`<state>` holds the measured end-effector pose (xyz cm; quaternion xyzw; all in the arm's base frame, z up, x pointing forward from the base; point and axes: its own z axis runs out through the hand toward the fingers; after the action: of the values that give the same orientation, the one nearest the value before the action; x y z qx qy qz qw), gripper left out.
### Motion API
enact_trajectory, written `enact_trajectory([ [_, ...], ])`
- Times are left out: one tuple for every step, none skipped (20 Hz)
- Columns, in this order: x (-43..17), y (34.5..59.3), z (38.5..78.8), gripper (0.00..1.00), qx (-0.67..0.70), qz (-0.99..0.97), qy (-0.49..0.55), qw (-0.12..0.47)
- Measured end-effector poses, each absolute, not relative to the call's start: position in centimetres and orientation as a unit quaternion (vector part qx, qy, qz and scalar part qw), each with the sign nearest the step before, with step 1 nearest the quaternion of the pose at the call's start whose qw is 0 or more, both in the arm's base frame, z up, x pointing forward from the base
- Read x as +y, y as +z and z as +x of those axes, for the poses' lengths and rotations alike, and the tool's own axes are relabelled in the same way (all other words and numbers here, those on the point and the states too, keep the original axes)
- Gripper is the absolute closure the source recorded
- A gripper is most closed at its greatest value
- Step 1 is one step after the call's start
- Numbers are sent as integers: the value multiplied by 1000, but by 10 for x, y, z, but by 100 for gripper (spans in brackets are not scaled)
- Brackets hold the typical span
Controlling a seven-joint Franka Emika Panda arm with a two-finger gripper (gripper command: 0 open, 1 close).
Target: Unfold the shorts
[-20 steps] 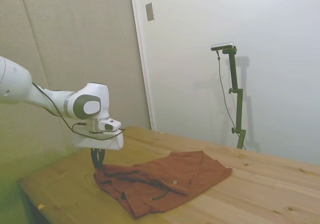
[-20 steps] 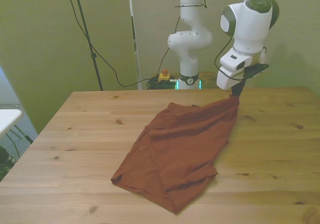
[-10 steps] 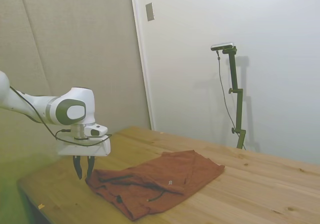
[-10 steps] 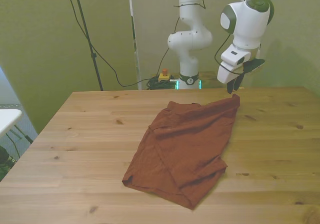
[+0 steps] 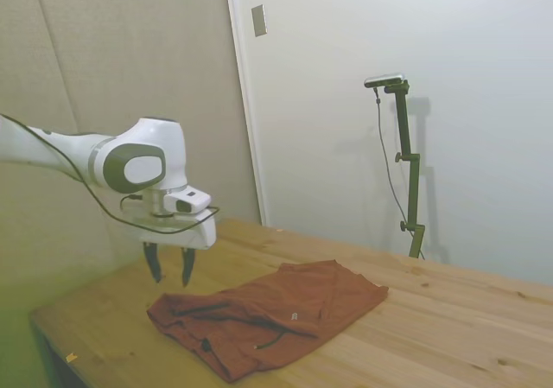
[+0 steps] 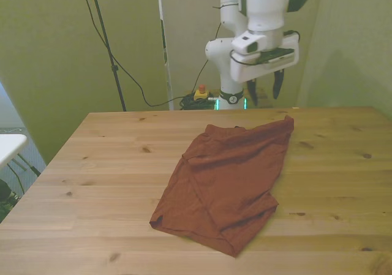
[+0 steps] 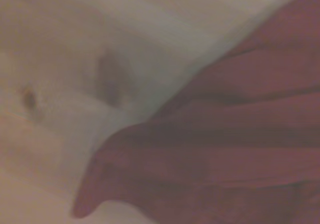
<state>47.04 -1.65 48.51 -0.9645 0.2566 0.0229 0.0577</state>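
1. The gripper (image 5: 169, 277) hangs in the left of the side view, above the table and clear of the cloth; its two dark fingers (image 5: 153, 265) point straight down and stand apart with nothing between them, so it is released; in the front view the gripper (image 6: 263, 94) sits at upper middle, past the table's far edge line.
2. The shorts (image 5: 263, 312) lie on the wooden table (image 5: 449, 336), lower middle of the side view, not touched by the arm; the nearest corner lies just below and beside the fingers.
3. In the front view the shorts (image 6: 229, 177) run on a long axis from a pointed corner at upper right of middle down to a hemmed end at lower middle; that lower end lies mostly flat; dark slit lines and a small pale tag show on the side view's near part.
4. The wrist view, blurred, shows a rounded edge of the shorts (image 7: 225, 154) over pale wood.
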Motion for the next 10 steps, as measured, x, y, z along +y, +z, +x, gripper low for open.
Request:
enact_trajectory([
  [-41,485,481,0,284,-957,16,61],
  [-64,482,491,0,310,-949,12,62],
  [-86,475,502,0,335,-940,9,63],
  [-106,466,511,0,360,-931,7,62],
  [-124,456,517,0,384,-921,7,61],
  [-139,447,521,0,408,-911,8,59],
  [-150,440,522,0,431,-900,12,58],
  [-156,435,521,0,454,-889,16,56],
  [-160,433,520,0,477,-877,19,56],
  [-161,433,519,0,498,-865,20,55],
])
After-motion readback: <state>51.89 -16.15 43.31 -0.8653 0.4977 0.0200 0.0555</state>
